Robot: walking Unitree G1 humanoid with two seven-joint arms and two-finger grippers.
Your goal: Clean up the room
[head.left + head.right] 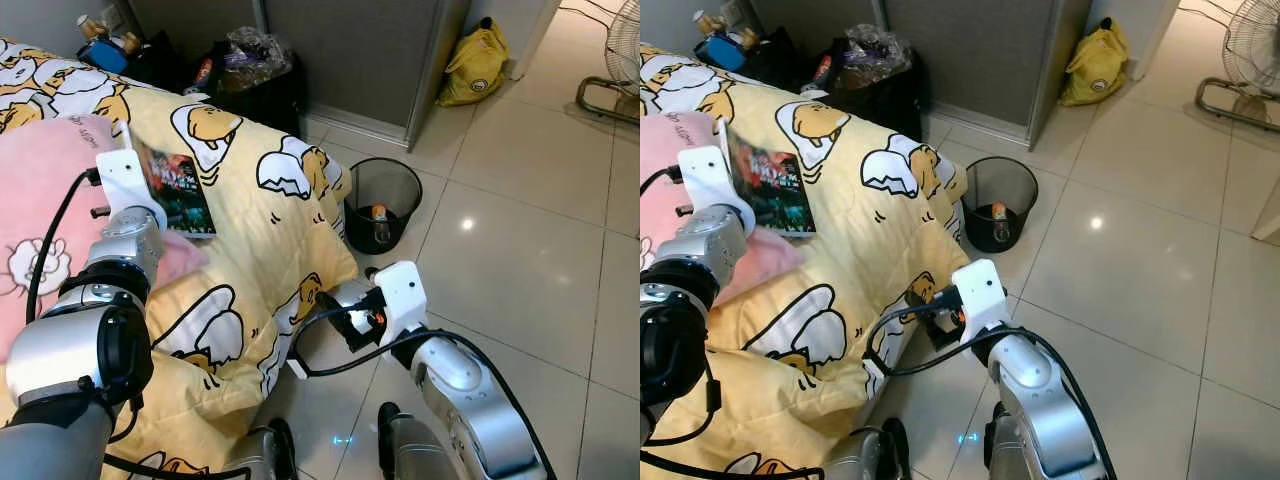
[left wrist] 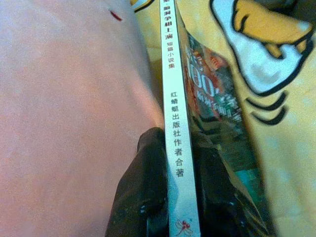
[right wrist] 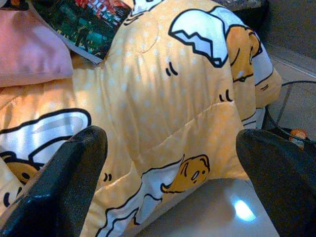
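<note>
The right gripper [image 3: 170, 182] hangs low beside the bed's edge over the floor [image 1: 520, 250], fingers spread wide, holding nothing. The left gripper [image 2: 180, 173] pinches a book [image 1: 178, 190] by its spine on the yellow duvet [image 1: 260, 230], beside a pink pillow [image 1: 50, 190]. Beyond the bed's corner stands a black bin [image 1: 383, 203].

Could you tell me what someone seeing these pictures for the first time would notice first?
Probably the bright yellow quilt with cartoon prints covering the bed, and on it the dark-covered book beside a pink pillow. The left tool is shut on the book's white spine. On the tiled floor past the bed's corner stands a black mesh bin with a bottle inside, while the right tool hangs open near the quilt's edge.
</note>
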